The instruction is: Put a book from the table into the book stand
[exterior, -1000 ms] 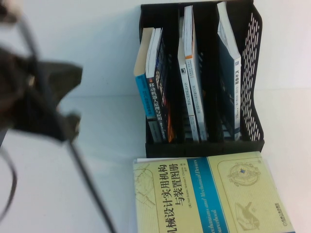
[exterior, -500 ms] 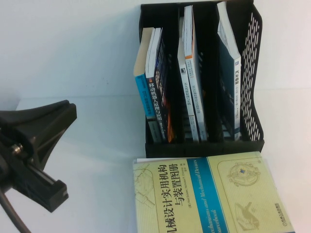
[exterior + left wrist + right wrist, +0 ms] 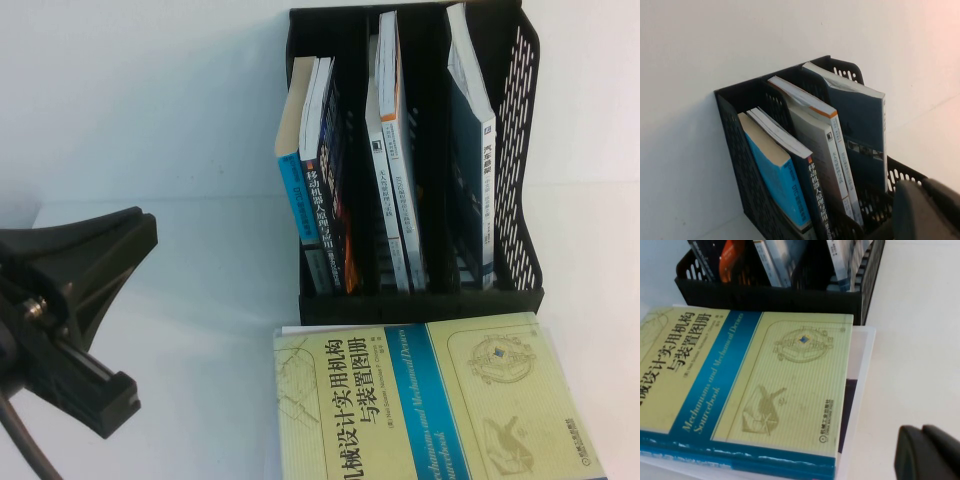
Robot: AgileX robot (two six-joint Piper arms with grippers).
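Note:
A yellow-green book with a blue stripe (image 3: 420, 400) lies flat on the table just in front of the black book stand (image 3: 420, 305); it also shows in the right wrist view (image 3: 750, 385). The stand has three slots, each with upright books. My right gripper (image 3: 927, 452) is shut and empty, low over the white table beside the book's outer edge, and is out of the high view. My left gripper (image 3: 922, 210) is shut and empty and faces the stand (image 3: 735, 145) from its left. The left arm (image 3: 70, 300) shows at the lower left.
The flat book rests on a white sheet or cover (image 3: 860, 370) with something dark beneath it. A white wall stands behind the stand. Bare white table lies left of the stand and right of the flat book.
The left arm has swung down and to the lower left since a second ago and has held still for the last half second. The books have not moved.

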